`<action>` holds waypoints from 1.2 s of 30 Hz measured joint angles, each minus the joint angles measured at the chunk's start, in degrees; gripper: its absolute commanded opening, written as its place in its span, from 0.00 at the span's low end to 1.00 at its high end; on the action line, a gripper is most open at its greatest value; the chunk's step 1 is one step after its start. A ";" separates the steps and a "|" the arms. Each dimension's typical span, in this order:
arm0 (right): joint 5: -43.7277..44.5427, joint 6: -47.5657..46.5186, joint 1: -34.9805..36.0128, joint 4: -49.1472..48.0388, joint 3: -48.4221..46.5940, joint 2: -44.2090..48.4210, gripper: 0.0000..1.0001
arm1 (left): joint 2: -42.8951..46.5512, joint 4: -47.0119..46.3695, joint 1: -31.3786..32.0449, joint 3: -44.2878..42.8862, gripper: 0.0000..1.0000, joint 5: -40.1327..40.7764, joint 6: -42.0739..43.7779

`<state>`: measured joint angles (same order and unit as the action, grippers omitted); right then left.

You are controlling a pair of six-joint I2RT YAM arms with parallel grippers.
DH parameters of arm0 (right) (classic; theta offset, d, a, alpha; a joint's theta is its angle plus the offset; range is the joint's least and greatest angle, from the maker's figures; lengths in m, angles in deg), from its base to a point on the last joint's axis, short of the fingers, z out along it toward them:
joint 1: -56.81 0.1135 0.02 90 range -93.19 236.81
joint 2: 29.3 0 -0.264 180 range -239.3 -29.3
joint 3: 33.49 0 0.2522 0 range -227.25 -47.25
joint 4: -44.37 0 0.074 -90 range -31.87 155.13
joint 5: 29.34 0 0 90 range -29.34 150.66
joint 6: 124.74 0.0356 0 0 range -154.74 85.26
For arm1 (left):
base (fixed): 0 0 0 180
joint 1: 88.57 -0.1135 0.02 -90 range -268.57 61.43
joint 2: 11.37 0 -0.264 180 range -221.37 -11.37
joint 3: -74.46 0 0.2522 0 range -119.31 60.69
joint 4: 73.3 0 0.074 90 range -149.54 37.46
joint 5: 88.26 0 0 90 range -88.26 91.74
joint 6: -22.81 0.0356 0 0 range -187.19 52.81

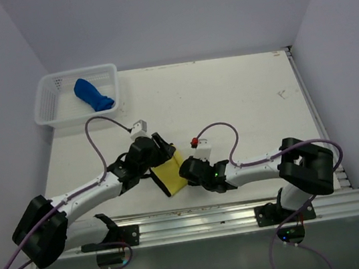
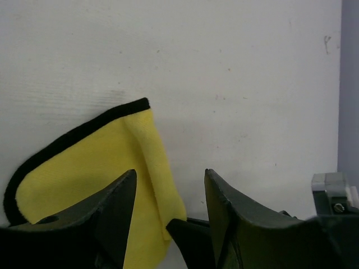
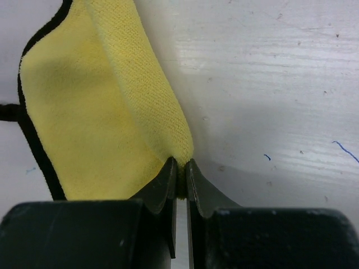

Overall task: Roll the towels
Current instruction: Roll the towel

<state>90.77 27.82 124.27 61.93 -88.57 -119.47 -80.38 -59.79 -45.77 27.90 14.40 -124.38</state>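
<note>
The yellow towel (image 1: 169,174) lies on the desk (image 1: 242,98) between the two hands, partly folded, with its dark edging showing along one curved side. The right hand (image 3: 179,168) is clamped on it: its two fingers are pressed together on a pinched ridge of cloth, and that ridge runs straight away from the fingertips, with the rest of the towel spreading out to one side. The left hand (image 2: 170,176) has its fingers apart and nothing between them. The towel lies ahead of it and off towards one finger, whose tip overlaps the cloth in its wrist view; whether it touches I cannot tell.

The coming move seems to turn on that fold line: a roll would likely run along the ridge the right hand holds, and the left hand is close enough to press or catch the free side. Both hands are close to the towel, the right one clearly nearer.

Only the top view shows the blue towel (image 1: 92,95), bunched inside the white basket (image 1: 75,71), well beyond the left hand and apart from both arms. Only the right wrist view shows the pinch itself; from above, the arms hide it.
</note>
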 measured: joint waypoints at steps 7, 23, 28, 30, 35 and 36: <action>0.37 2.03 0.02 -1.33 -1.07 -1.81 0.00 | -6.86 -6.97 0.00 -2.71 0.57 -4.35 3.89; 0.28 2.43 0.04 -2.23 -1.05 -2.12 0.00 | -18.69 -3.91 0.00 -8.61 0.41 -2.97 9.68; 0.28 2.54 0.04 -2.54 -0.92 -2.12 0.00 | -20.02 -3.23 0.02 -8.85 0.25 -1.86 10.43; 0.31 2.64 0.04 -2.56 -0.87 -2.12 0.00 | -20.02 -2.93 0.02 -8.81 0.25 -1.53 10.38; 0.33 3.54 0.04 -2.43 -0.85 -2.16 0.00 | -19.21 -2.71 0.02 -7.37 0.17 -0.42 10.01; 0.35 3.74 0.04 -2.38 -0.87 -2.23 0.00 | -18.86 -2.71 0.02 -6.86 0.16 -0.24 9.86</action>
<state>91.12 31.56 124.31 59.54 -89.44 -121.70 -99.25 -62.50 -45.75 21.04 14.16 -114.52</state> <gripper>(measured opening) 0.085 0.175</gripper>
